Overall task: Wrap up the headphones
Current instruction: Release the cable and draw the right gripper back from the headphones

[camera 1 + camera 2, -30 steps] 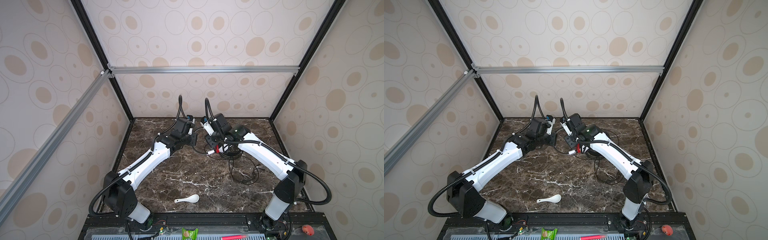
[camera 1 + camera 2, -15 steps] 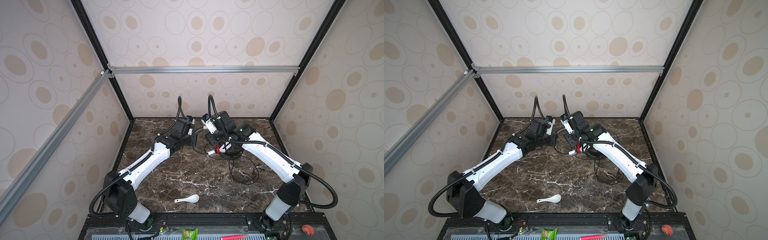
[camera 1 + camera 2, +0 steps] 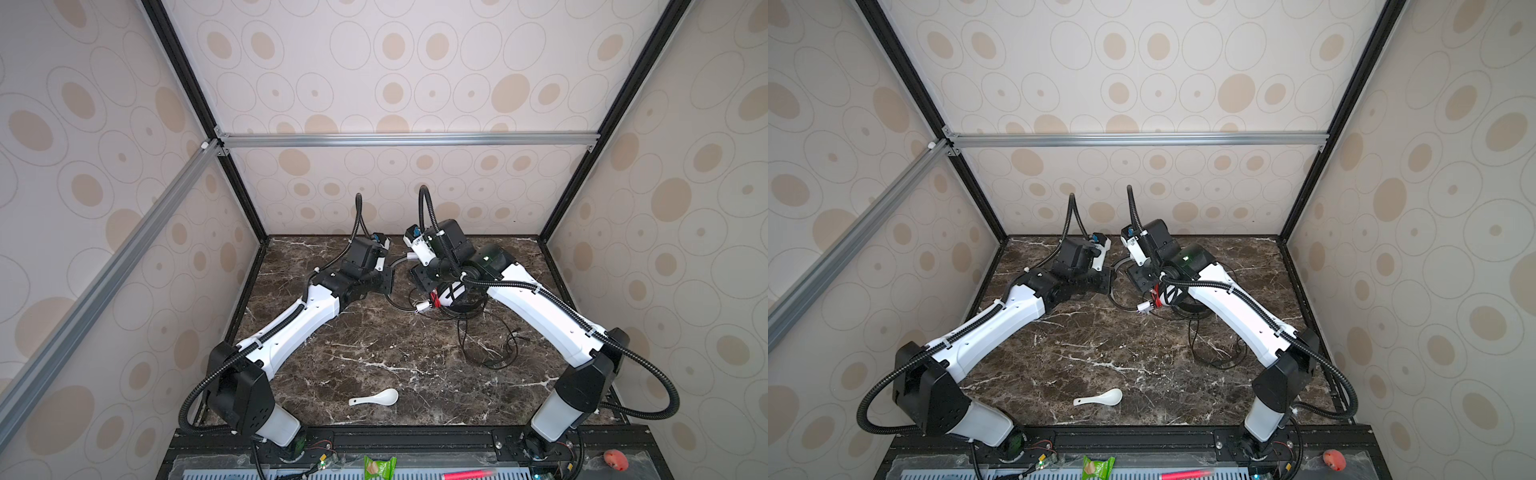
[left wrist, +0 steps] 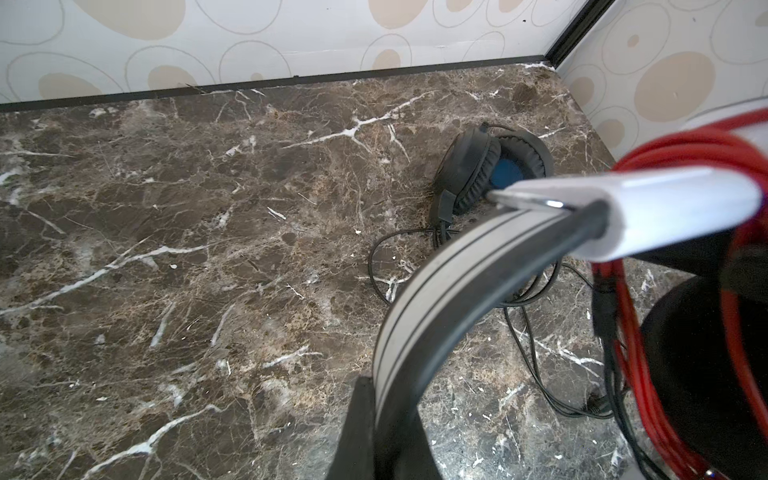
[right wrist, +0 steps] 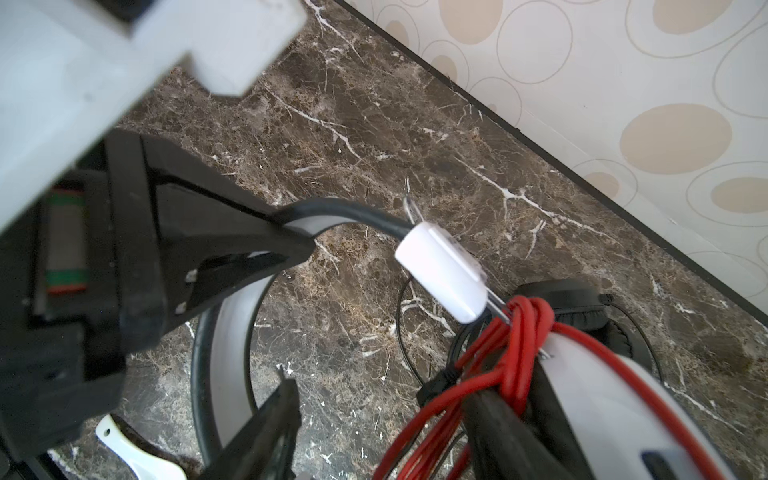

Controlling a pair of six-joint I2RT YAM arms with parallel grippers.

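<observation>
The left gripper [image 4: 386,415] is clenched on the grey band [image 4: 419,316] of the white headset [image 5: 602,395], whose red cord [image 5: 519,328] is coiled at its earcup. The right gripper [image 5: 299,316] is beside that cord with jaws parted, gripping nothing, so the unsupported coils may slip loose. Just right of the white headset lies the black headset [image 4: 490,174], and its sprawled black cord [image 3: 490,345] could snag.

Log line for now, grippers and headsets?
left gripper: shut on band of white headphones | right gripper: open beside red cord | black headphones: on table, unwrapped
</observation>
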